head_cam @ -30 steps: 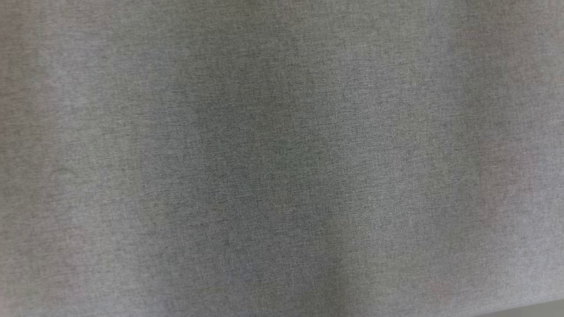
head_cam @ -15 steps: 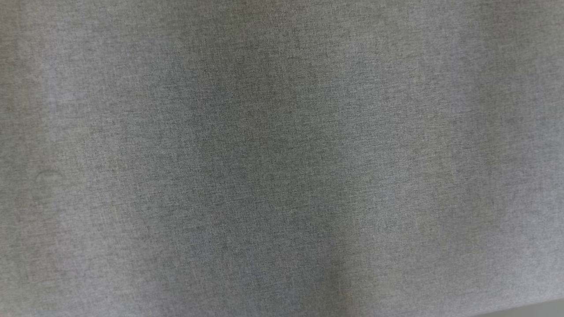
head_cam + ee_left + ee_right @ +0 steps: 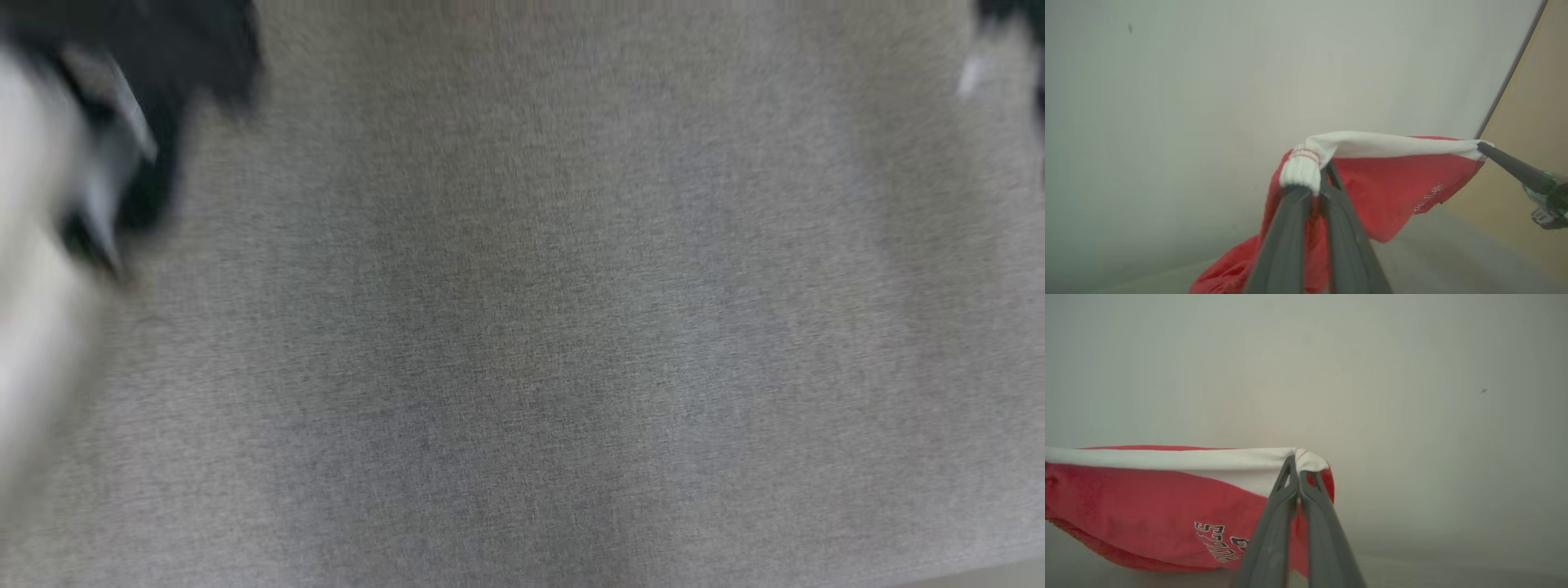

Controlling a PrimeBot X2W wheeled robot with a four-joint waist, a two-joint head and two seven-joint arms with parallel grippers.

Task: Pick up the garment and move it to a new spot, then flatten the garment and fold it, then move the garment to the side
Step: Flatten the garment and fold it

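The left gripper (image 3: 1318,181) and right gripper (image 3: 1297,467) each pinch a corner of the red garment (image 3: 1147,498), taut between them, so pulling harder could slip one thin hold loose.

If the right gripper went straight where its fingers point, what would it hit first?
The right gripper pinches the red-and-white fabric garment; beyond it, probably the plain pale grey surface, depth unclear.

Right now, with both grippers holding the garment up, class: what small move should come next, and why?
Probably lower both together, keeping it taut: the left gripper and right gripper each pinch the garment by its white edge, stretched between them, red body hanging loose.
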